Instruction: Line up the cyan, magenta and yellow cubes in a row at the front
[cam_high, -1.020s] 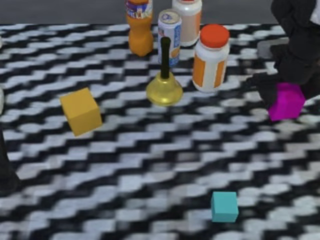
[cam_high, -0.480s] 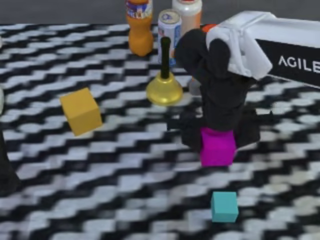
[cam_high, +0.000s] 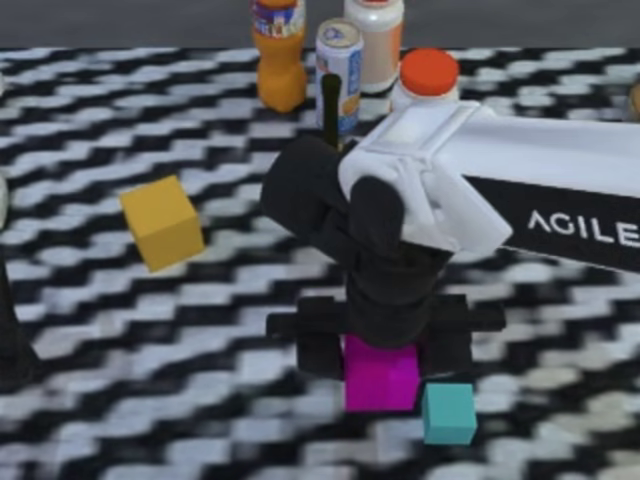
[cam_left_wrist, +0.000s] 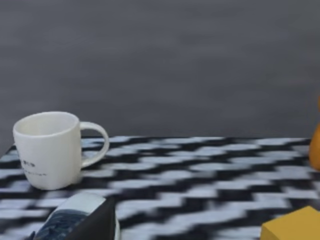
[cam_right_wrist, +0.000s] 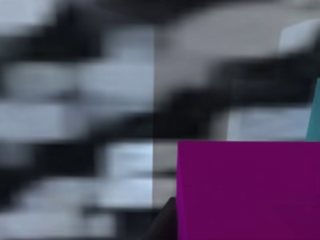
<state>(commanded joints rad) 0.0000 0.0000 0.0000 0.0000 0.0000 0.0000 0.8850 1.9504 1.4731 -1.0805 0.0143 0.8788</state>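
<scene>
Near the desk's front edge, right of centre: right gripper (cam_high: 383, 352) clamped around the magenta cube (cam_high: 380, 376).
Cyan cube (cam_high: 448, 413): just beside the magenta one, on its right.
Yellow cube (cam_high: 162, 222): well apart, left of centre.
Left gripper: only partly in sight; finger state unknown.

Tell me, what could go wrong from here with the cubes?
The right gripper holds the magenta cube very close beside the cyan cube; lowering it or opening the fingers there could push the cyan cube out of line. The yellow cube lies tilted and far at the table's left, so the row may end crooked.
</scene>
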